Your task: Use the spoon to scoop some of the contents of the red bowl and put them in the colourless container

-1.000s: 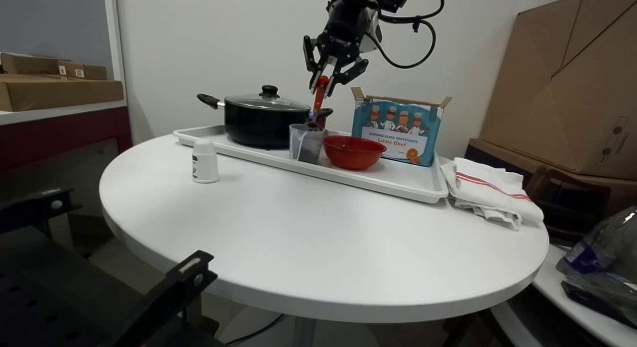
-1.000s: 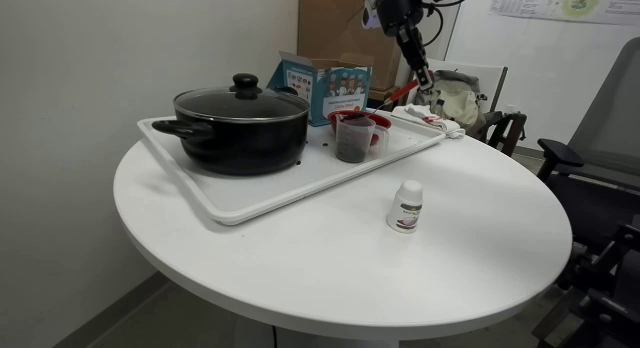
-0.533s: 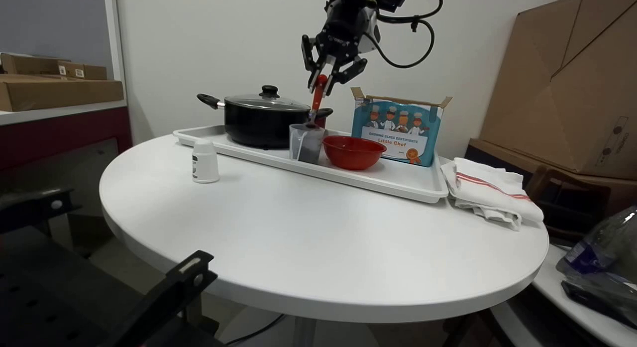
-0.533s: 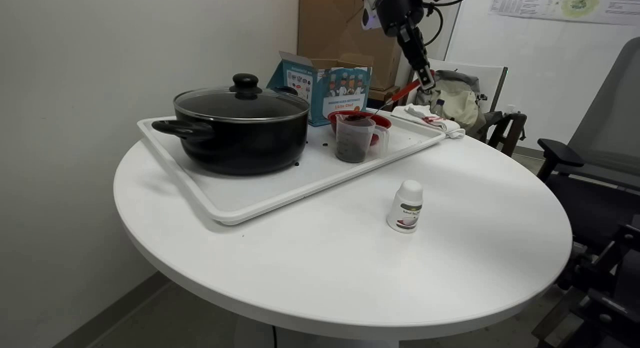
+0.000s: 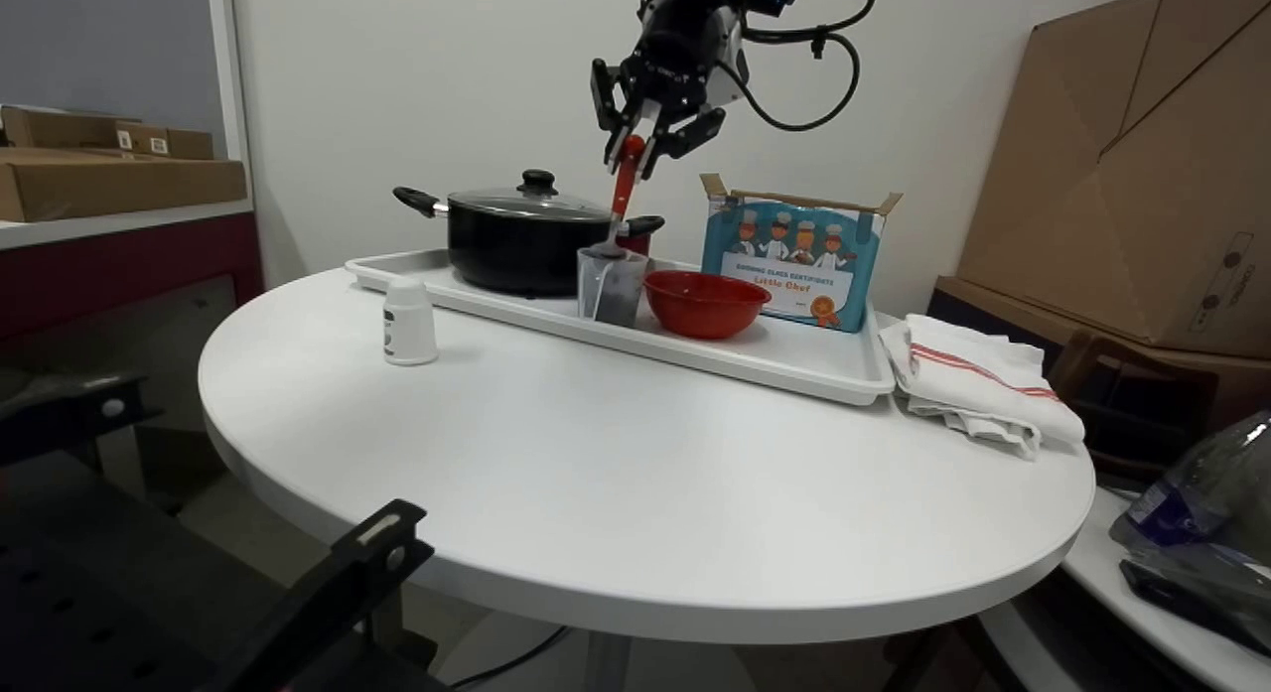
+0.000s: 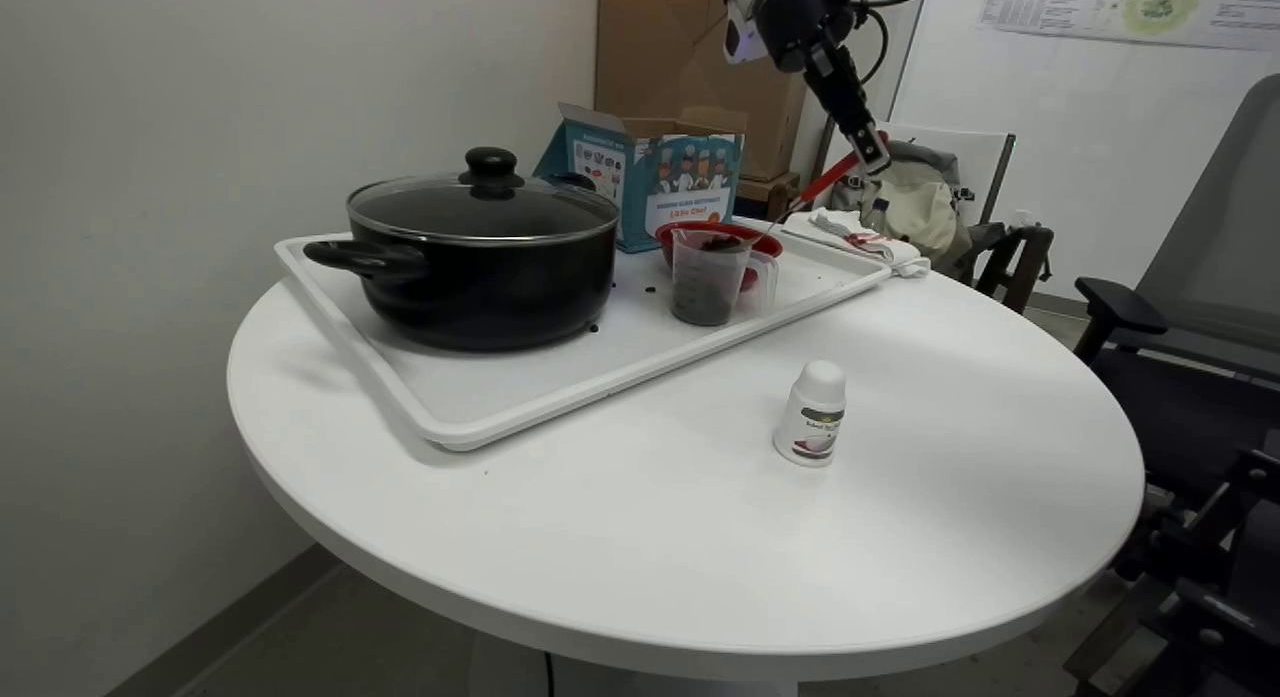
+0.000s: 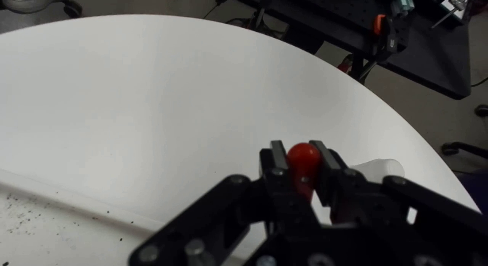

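One claw (image 5: 630,161) grips spoon (image 5: 623,193), scoop end at mouth of colourless container (image 5: 612,289); likely deposit step, should tip next.

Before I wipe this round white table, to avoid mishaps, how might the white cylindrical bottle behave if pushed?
The white cylindrical bottle may tip if pushed high, being taller than wide. Toppled, its round sides could let it roll.

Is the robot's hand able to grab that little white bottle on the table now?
Probably not: the hand is holding the red-handled spoon and would likely need to let go first. The white bottle itself stands in the open, apart from the tray.
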`<state>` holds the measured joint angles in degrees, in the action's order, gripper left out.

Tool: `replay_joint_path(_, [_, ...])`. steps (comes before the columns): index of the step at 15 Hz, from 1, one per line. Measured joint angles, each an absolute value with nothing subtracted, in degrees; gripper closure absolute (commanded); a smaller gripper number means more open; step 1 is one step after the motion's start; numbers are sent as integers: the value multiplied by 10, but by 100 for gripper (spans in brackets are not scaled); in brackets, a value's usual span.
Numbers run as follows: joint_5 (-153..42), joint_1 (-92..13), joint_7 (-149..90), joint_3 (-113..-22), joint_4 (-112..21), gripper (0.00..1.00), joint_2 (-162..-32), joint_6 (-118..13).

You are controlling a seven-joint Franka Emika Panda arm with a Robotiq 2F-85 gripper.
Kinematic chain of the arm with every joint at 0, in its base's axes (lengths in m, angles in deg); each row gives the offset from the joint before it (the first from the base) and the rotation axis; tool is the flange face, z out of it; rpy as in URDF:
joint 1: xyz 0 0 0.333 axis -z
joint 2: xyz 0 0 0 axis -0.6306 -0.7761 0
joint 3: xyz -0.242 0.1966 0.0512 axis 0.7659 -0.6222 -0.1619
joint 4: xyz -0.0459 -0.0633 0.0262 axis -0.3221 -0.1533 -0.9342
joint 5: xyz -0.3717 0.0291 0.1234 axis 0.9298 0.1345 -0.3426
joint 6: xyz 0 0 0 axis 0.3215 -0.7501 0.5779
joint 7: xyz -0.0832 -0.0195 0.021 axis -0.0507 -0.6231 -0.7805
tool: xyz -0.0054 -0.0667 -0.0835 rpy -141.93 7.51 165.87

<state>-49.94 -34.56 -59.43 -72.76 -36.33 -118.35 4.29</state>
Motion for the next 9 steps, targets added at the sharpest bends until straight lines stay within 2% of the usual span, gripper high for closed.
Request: replay_joint_path(9, [-496, -343, -594, -725, -318, 89, -1205, 105])
